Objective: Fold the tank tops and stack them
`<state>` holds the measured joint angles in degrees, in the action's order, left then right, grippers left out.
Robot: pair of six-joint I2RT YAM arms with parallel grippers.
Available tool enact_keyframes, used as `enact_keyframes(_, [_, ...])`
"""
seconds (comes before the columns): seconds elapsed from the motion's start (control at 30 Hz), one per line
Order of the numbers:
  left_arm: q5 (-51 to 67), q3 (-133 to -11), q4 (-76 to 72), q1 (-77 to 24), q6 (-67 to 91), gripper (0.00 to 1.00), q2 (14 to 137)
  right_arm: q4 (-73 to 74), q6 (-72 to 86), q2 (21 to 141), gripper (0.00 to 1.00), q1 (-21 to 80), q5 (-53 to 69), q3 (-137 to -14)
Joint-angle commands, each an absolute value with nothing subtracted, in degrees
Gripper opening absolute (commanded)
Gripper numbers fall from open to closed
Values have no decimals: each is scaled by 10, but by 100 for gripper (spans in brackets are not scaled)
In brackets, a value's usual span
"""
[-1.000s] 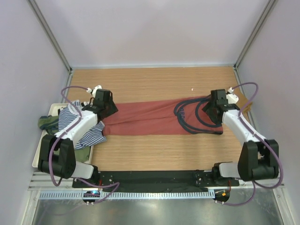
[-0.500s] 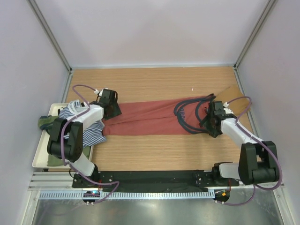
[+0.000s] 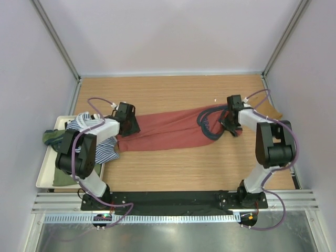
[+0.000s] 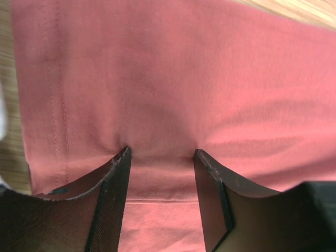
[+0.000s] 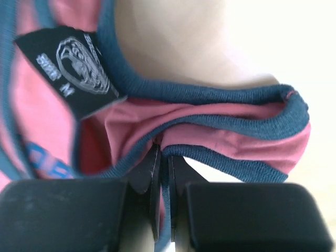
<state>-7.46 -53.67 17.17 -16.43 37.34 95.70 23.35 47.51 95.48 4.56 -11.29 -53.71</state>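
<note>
The step in hand looks like grabbing both ends of the red tank top (image 3: 168, 131) to fold it. It lies flat on the desk (image 3: 173, 168), stretched between the two grippers. The right gripper (image 5: 163, 144) is pinched tight on a blue-edged strap. The left gripper (image 4: 161, 153) stands half open, its tips pressing down on the hem end, not yet gripping. Next it should close on the cloth, and the right one should let go.
</note>
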Motion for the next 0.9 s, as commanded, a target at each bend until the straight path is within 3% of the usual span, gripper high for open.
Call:
enact_keyframes(0.0, [-26,-496,171,-194,389,52,946,207,465,1042,4,47,-113,-639])
enact_keyframes(0.17, [-11,-433,173,-264,409,50,918,212,433,1190,4,47,-57,-808])
enact_keyframes(0.47, [-40,-419,220,-513,527,50,866,146,439,1342,10,46,95,-1025])
enact_keyframes(0.57, [-68,-459,265,-590,553,53,857,112,445,1378,18,46,146,-1078])
enact_keyframes(0.67, [-40,-467,259,-596,560,55,859,126,448,1425,28,47,160,-1150])
enact_keyframes(0.7, [-38,-467,259,-597,561,56,859,131,446,1439,39,47,163,-1166])
enact_keyframes(0.87, [-72,-455,272,-602,571,80,810,144,411,1395,68,47,143,-1159])
